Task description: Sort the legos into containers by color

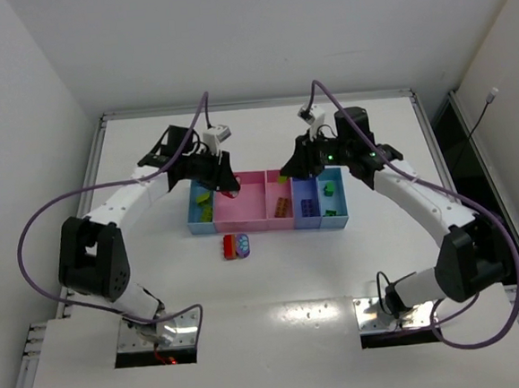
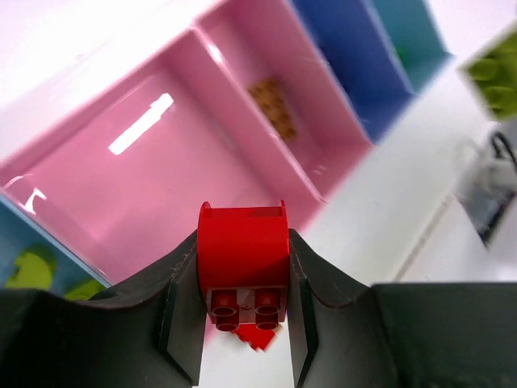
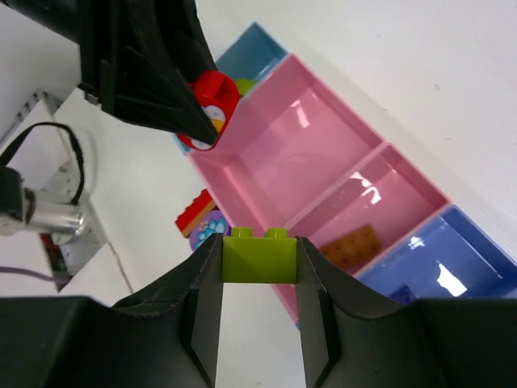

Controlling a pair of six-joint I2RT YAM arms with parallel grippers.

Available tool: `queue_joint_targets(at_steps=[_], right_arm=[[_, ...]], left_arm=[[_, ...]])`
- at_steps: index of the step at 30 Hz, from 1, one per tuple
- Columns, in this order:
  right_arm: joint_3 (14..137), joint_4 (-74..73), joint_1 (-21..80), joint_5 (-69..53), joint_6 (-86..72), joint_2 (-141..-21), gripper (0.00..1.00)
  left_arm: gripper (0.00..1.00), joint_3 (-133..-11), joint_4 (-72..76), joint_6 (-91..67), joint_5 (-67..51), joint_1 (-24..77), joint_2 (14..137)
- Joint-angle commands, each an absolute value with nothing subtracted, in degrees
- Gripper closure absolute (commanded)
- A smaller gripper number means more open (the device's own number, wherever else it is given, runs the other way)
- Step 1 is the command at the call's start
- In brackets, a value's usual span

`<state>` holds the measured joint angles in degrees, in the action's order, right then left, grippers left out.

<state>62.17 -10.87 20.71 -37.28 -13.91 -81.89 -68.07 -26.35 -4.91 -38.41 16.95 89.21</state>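
Observation:
My left gripper (image 2: 242,242) is shut on a red rounded lego (image 2: 242,250), studs facing the camera, held above the wide pink container (image 2: 161,186). From the top view the left gripper (image 1: 226,180) hangs over that bin's left end. My right gripper (image 3: 258,246) is shut on a lime lego (image 3: 258,259) above the pink containers (image 3: 283,162); the top view puts the right gripper (image 1: 286,169) near the narrow pink bin (image 1: 279,192). An orange lego (image 3: 351,246) lies in the narrow pink bin. A red lego (image 1: 231,246) and a purple one (image 1: 243,246) lie together on the table in front of the row.
The left light blue bin (image 1: 196,219) holds lime and green legos (image 1: 206,205). A purple lego (image 1: 306,208) sits in the periwinkle bin, a green one (image 1: 328,189) in the right light blue bin. The two grippers hang close together over the row.

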Motion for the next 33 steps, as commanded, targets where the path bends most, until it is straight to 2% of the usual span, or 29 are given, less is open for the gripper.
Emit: queue_joint_targets(at_steps=[1,8,13,16,19,22,24,28,31,33], right_arm=[[60.74,-10.01,20.3,-31.12,-13.89,-79.02,1.0],[59.59,-10.63,18.46,-31.11,-13.89,-77.17,1.0],[60.11,-11.16,17.84,-31.11,-13.1,-77.17,1.0],[60.12,-11.16,17.31,-31.11,-12.57,-77.69,1.0],[59.59,-11.16,17.31,-31.11,-12.57,-78.22,1.0],[59.59,-11.16,17.31,-31.82,-10.82,-78.22,1.0],[59.59,-11.16,18.54,-31.82,-9.85,-78.22,1.0],[60.11,-9.94,22.22,-35.41,-7.31,-79.45,1.0],[63.26,-9.32,27.4,-36.03,-3.62,-83.22,1.0],[67.21,-9.32,31.35,-36.04,-1.5,-87.7,1.0]], left_arm=[[0.97,-68.38,-21.01,-9.04,-28.49,18.11,92.63],[0.8,-75.4,-19.6,-9.58,-28.13,20.74,102.3],[0.52,-75.94,-19.6,-10.11,-25.66,22.59,103.36],[0.41,-75.94,-19.08,-10.11,-24.43,23.2,102.83],[0.37,-75.24,-19.07,-10.11,-24.43,23.2,100.64],[0.37,-73.84,-17.06,-10.63,-23.21,22.68,97.66],[0.36,-72.26,-13.29,-12.64,-22.07,22.07,91.52],[0.36,-73.03,-10.63,-17.39,-19.79,15.32,82.63],[0.3,-75.49,-13.61,-18.72,-16.36,9.95,79.2],[0.15,-76.37,-16.6,-18.02,-13.12,5.38,78.05]])
